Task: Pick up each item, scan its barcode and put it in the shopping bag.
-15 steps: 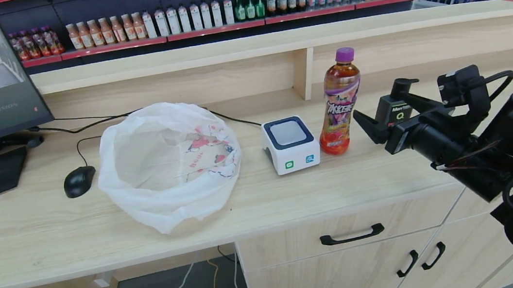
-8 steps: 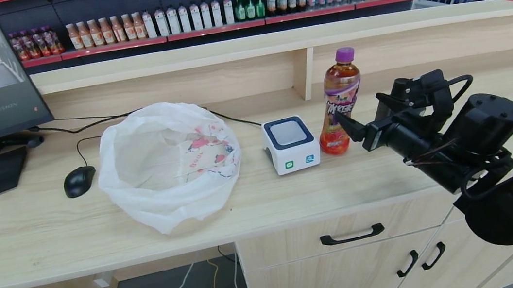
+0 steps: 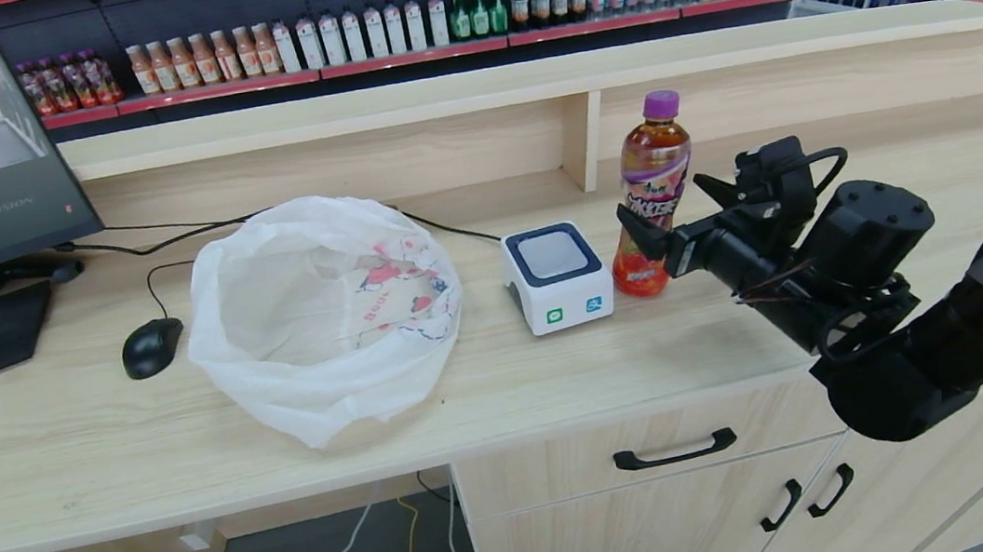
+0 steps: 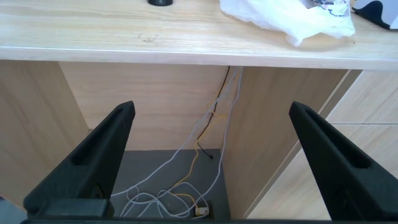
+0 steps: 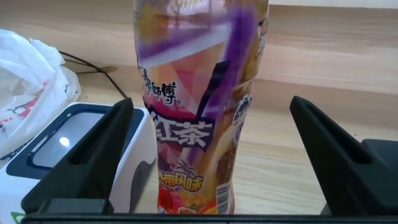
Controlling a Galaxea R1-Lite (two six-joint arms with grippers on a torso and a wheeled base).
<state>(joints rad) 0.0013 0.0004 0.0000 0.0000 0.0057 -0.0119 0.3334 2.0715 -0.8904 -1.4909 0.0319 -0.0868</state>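
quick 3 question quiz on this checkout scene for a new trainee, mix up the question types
1. True or false: the right gripper is shut on the bottle.
2. What stands on the counter between the shopping bag and the bottle? A) a mouse B) the scanner C) a monitor
3. Fill in: the bottle's cap is ___ in colour.

Key: 1 false, the gripper is open; 2 B; 3 purple.
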